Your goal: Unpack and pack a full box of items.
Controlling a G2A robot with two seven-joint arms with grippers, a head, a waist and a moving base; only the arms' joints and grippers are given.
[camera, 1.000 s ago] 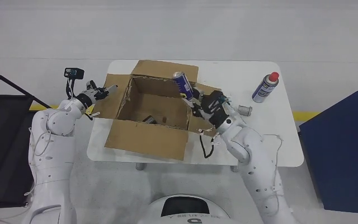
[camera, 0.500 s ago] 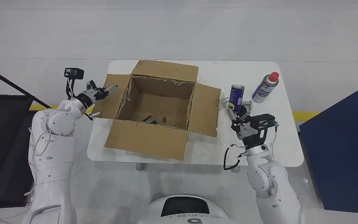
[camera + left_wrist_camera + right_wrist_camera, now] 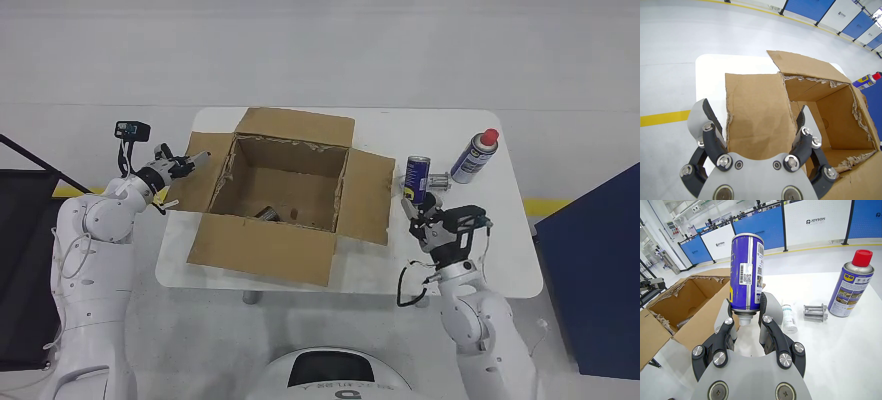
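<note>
An open cardboard box sits on the white table, flaps spread out. My right gripper is shut on a blue spray can, held nozzle end down above the table just right of the box's right flap. Inside the box lies a dark metal cylinder. My left gripper hangs open over the box's left flap, nothing between its fingers.
A red-capped spray can stands at the table's far right. A small metal part and a little white bottle lie between it and the held can.
My right arm has carried the blue can from over the box out to the right of it, then drifted slightly left and lower. The left arm stayed put.
</note>
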